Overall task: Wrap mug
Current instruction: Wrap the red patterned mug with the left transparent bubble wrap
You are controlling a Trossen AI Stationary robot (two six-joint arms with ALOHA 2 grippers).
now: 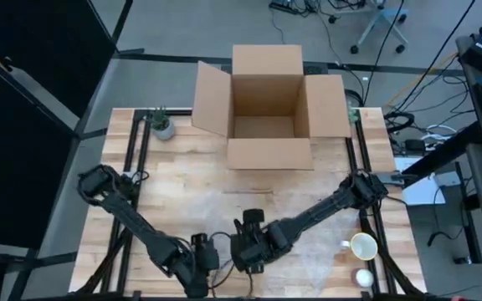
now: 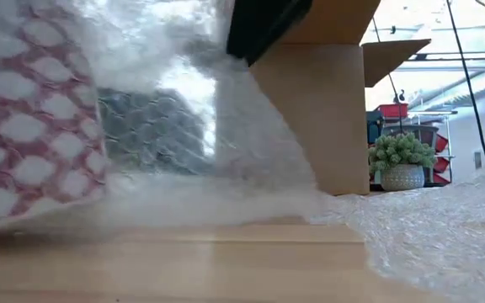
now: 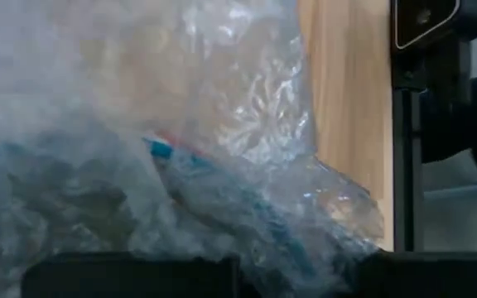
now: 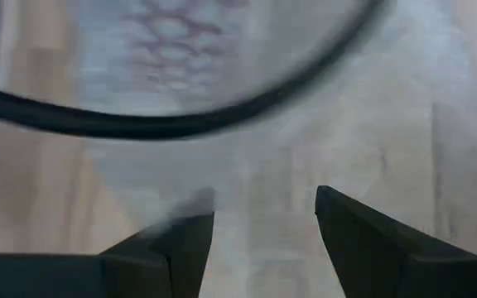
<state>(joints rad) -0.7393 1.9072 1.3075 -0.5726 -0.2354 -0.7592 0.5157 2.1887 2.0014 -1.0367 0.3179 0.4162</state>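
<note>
Both grippers are working the bubble wrap (image 2: 226,168) around the mug (image 2: 32,143): right gripper (image 4: 263,219) released, left unclear; next, fold snugly.

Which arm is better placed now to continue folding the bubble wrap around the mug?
Probably the left. Its claw is buried in the clear crumpled bubble wrap, with a wrapped item right before it. The right claw stands open above flat wrap, holding nothing.
</note>
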